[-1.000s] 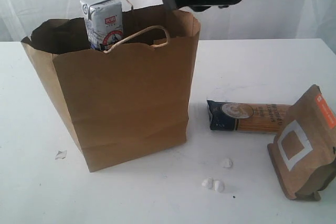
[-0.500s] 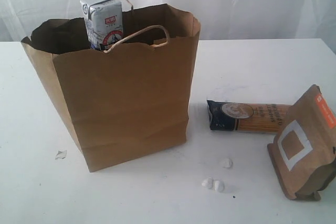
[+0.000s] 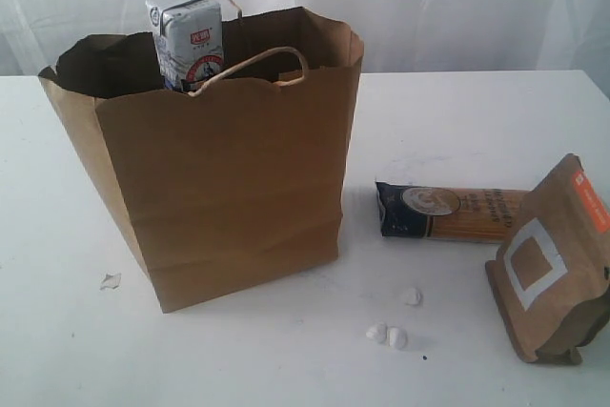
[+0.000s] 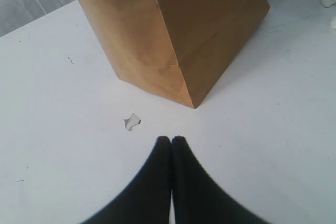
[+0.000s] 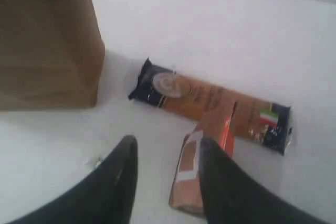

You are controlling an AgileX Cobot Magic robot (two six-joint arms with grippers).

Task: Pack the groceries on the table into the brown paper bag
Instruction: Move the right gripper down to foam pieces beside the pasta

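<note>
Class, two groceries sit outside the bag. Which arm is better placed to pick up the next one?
Right, probably: the right gripper hangs open over the pouch and spaghetti packet. The left gripper is shut, on the bag's other side.

Tall brown paper bag (image 3: 229,178) is standing upright on the white table (image 3: 457,111). Its mouth is gaping open, its sides are creasing, and a twisted loop handle is drooping over the near rim. Small white-blue carton (image 3: 188,40) is standing upright inside, its top poking above the rim at the bag's 11 o'clock. Dark-blue spaghetti packet (image 3: 448,213) is lying flat at the bag's 3 o'clock, apart from it, dark end facing the bag. Brown pouch with orange label (image 3: 553,264) is sitting tilted at 4 o'clock, overlapping the packet's far end; contact unclear.
</note>
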